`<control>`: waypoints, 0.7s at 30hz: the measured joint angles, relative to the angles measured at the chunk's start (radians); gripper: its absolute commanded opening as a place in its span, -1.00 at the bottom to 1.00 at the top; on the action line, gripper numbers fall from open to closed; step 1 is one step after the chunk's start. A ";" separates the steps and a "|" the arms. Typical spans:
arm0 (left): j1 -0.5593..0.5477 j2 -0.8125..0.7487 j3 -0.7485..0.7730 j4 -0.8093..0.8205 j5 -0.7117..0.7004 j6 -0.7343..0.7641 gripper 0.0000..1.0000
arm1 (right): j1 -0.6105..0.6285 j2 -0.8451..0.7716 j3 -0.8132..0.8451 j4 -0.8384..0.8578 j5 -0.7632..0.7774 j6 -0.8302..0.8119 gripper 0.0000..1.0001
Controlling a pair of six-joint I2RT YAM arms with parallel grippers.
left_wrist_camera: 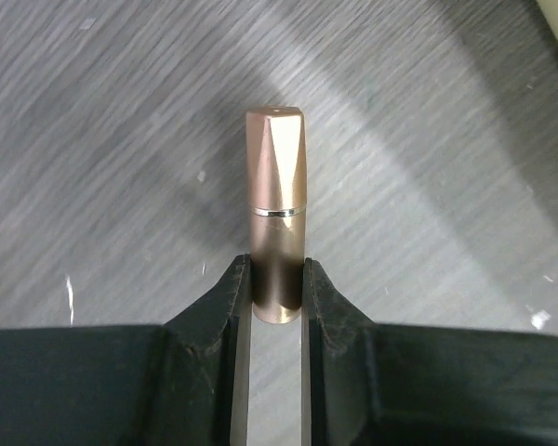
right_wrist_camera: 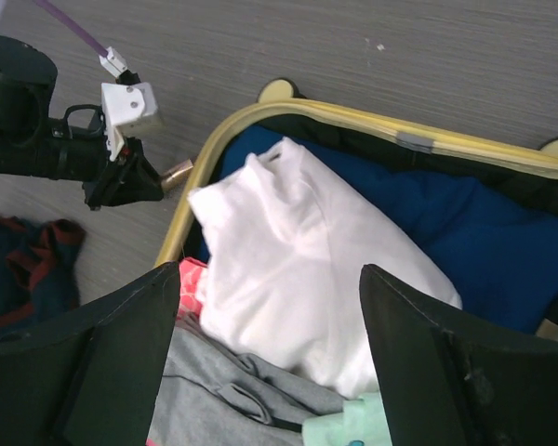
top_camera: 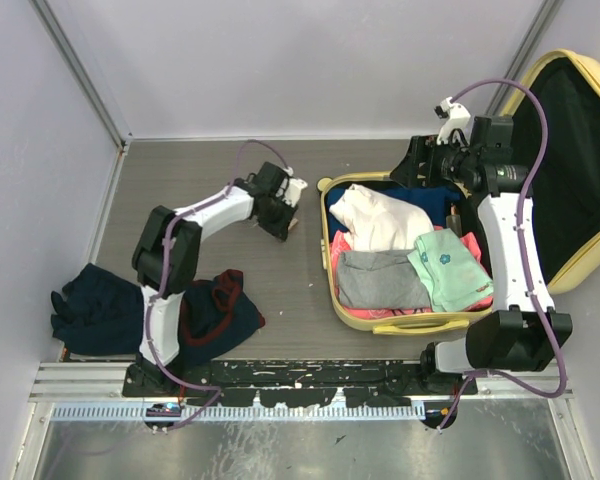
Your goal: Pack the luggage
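The luggage [top_camera: 400, 322] lies open on the right half of the table [top_camera: 210, 170], its lid leaning back to the right and its tray filled with folded clothes: a white garment [top_camera: 380, 218] over a blue one [top_camera: 435, 200], with grey [top_camera: 380, 280], mint-green [top_camera: 450, 268] and pink [top_camera: 338, 250] pieces nearer the arms. The left gripper [left_wrist_camera: 277, 279] sits just beside the luggage's far left corner, outside the shell, with its fingers [left_wrist_camera: 225, 316] closed against both sides of a rose-gold tube [left_wrist_camera: 277, 186]. The tube's free end sticks out over the grey tabletop. The right gripper [right_wrist_camera: 270, 279] hangs over the far end of the tray above the white garment, jaws spread wide with nothing between them. Two dark garments [top_camera: 100, 305] lie on the table by the left arm's base.
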 measured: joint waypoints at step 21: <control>0.174 -0.777 -0.409 0.772 0.500 -0.865 -0.97 | 0.436 0.039 0.129 0.367 -0.186 0.376 0.49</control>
